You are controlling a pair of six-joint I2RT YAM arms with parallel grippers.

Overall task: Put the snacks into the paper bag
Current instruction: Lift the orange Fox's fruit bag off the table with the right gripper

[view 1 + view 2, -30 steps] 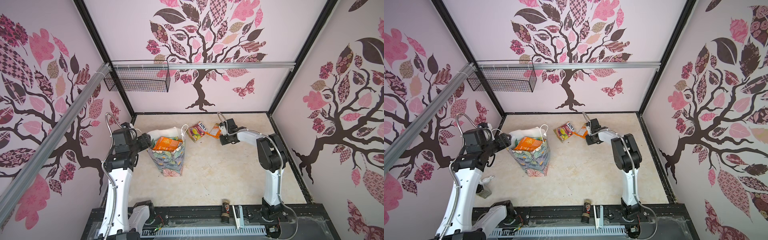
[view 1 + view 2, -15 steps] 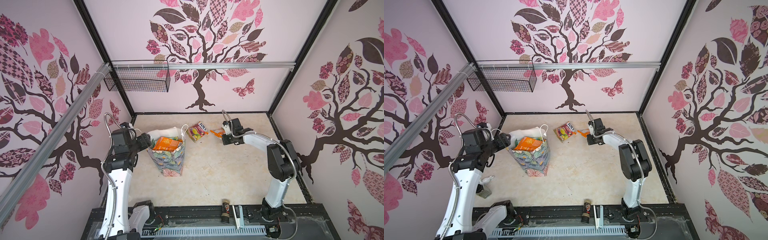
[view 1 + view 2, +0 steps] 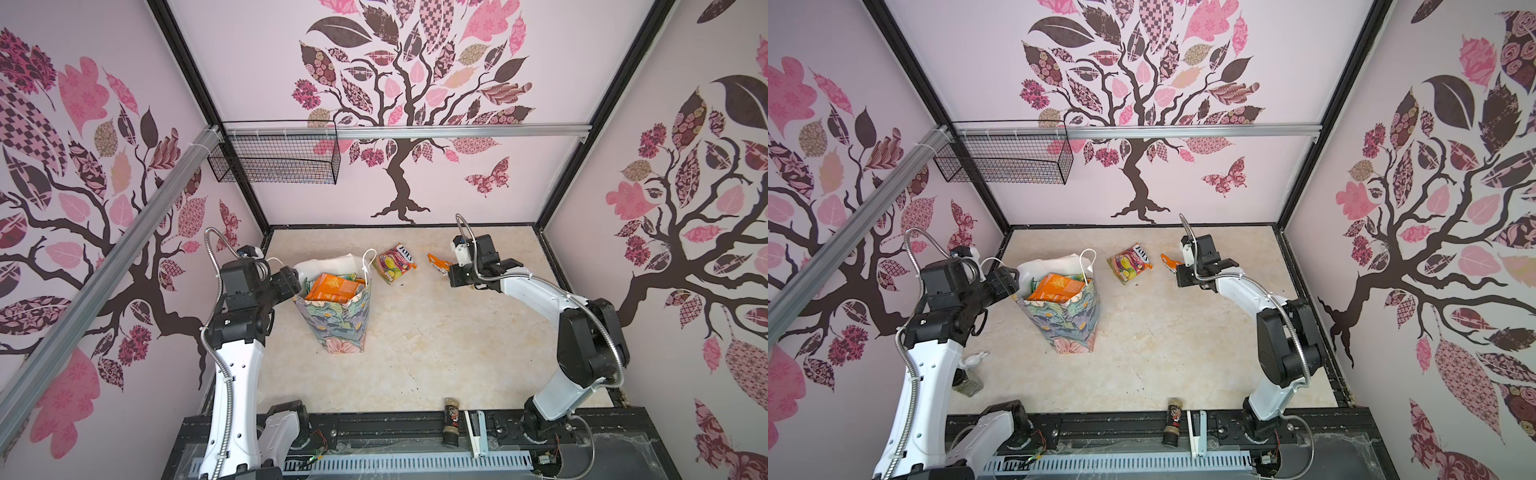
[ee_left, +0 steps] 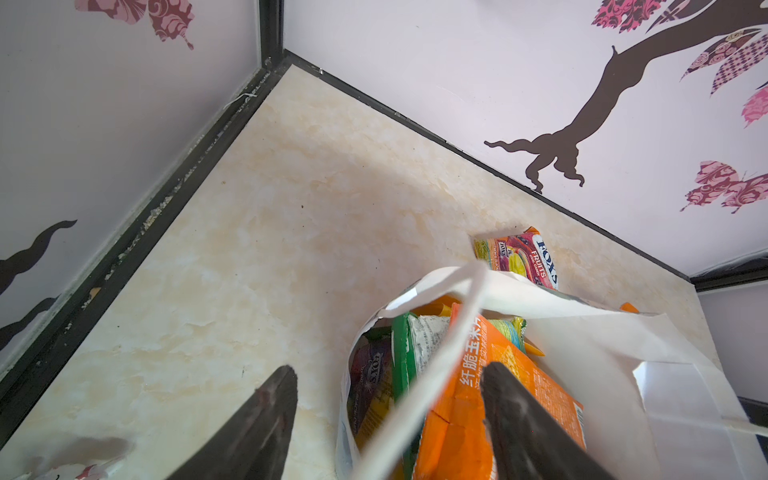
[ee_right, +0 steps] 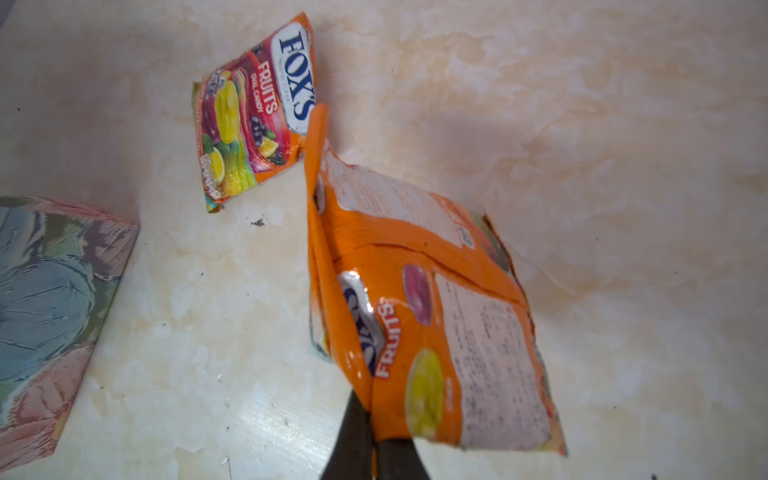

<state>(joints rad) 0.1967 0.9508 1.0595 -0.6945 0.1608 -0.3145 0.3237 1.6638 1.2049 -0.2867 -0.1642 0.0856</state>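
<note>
right fingers (image 5: 355,436): clamped on the corner of an orange packet (image 5: 436,311), which hangs clear of the table (image 5: 623,166)
left fingers (image 4: 257,419): wide, straddling the paper bag (image 4: 602,365) near rim, gripping nothing
bag: upright, bagged snacks (image 4: 498,395) inside
loose: FOX'S packet (image 5: 253,124) flat near the bag
step: lifting packet and drawing it back, away from bag
next: swing over the mouth, then release

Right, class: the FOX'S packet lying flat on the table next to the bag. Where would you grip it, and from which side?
Probably the short end by the logo, pinched from above on the side away from the bag. The FOX'S packet lies flat and face up, so only a thin edge offers a pinch, and that end sits clear of the bag.
</note>
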